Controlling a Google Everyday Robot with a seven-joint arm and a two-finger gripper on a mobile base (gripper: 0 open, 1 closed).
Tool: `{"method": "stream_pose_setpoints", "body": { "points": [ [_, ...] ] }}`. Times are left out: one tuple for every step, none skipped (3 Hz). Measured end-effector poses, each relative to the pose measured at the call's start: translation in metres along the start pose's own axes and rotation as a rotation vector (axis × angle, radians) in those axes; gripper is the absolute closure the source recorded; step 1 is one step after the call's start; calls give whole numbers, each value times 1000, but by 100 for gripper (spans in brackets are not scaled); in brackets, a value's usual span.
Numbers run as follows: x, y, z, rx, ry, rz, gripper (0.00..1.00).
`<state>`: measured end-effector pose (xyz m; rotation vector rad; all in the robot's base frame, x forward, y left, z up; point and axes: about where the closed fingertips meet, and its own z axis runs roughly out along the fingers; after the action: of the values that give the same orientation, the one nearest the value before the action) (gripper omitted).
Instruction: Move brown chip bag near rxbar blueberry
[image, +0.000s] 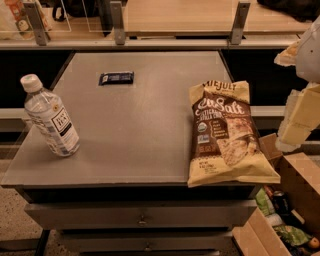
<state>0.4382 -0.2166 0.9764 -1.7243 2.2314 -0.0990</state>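
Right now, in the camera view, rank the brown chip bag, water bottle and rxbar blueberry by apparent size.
1. brown chip bag, clearly largest.
2. water bottle.
3. rxbar blueberry, smallest; it lies farthest back, but the gap is too big to flip.
The gripper hovers just right of the bag.

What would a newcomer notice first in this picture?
The big brown chip bag lies at the front right corner of the table. The small dark rxbar blueberry lies near the back, a water bottle at the left edge. The gripper hangs beyond the right edge, beside the bag.
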Motion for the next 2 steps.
{"method": "stream_pose_setpoints", "body": {
  "points": [
    [0, 0, 0, 0, 0, 0, 0],
    [-2, -7, -5, 12, 6, -21, 0]
  ]
}}
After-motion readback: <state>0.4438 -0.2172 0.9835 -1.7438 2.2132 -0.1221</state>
